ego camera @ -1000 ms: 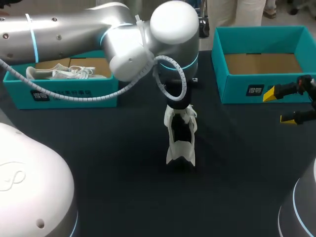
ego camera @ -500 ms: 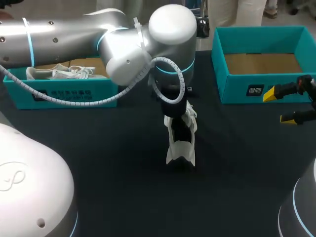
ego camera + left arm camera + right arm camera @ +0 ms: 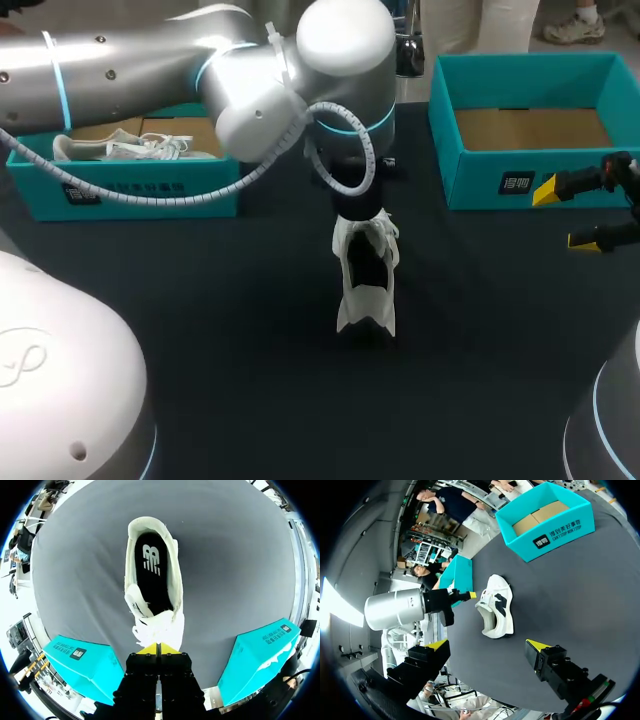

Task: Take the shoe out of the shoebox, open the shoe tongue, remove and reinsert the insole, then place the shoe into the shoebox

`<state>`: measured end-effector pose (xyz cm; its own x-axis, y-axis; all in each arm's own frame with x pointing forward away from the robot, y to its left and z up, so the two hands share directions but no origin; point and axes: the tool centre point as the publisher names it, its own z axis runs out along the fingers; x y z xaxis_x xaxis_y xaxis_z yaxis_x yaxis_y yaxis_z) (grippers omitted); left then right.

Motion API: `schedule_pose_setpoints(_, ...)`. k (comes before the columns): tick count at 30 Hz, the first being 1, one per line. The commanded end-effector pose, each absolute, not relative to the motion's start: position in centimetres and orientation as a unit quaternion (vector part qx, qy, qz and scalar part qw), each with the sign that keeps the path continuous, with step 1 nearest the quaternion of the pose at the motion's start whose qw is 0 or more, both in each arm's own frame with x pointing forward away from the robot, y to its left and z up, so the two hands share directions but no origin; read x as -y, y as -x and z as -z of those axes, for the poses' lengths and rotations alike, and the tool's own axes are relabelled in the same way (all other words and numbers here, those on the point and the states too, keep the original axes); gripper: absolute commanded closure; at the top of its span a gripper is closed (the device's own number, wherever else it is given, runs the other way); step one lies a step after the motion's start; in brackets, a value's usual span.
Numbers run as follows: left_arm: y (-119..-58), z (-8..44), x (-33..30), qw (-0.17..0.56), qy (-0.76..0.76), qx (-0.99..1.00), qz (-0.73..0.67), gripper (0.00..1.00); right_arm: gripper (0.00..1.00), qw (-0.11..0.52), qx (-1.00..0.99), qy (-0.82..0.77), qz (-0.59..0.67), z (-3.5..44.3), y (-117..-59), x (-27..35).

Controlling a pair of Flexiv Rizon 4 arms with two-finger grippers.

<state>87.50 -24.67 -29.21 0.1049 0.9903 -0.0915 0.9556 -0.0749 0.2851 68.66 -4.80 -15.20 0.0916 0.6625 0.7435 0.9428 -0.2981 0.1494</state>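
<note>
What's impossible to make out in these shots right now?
Head view: the left arm covers the left gripper and the shoe's toe.
Left wrist view: the tongue covers the insole's front.

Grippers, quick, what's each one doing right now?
Left gripper: shut, tips above the shoe, not gripping it.
Right gripper: open, holding nothing.
</note>
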Motion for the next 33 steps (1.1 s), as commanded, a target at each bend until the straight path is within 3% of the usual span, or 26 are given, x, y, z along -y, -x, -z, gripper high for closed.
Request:
schedule_pose_setpoints(1, -88.0, 30.7, 26.2, 0.128, -0.735, -0.663, -0.061, 1.00, 0.00, 0.187, 0.561, 0.715, 0.372, 15.2, -68.4, 4.8)
schedule_pose_setpoints(16, -84.7, 32.1, 23.3, 0.079, -0.709, -0.697, -0.071, 1.00, 0.00, 0.187, 0.561, 0.715, 0.372, 15.2, -68.4, 4.8)
schedule_pose_setpoints(33, -83.5, 32.2, 24.3, 0.051, -0.643, -0.762, -0.056, 1.00, 0.00, 0.187, 0.561, 0.715, 0.372, 15.2, -68.4, 4.8)
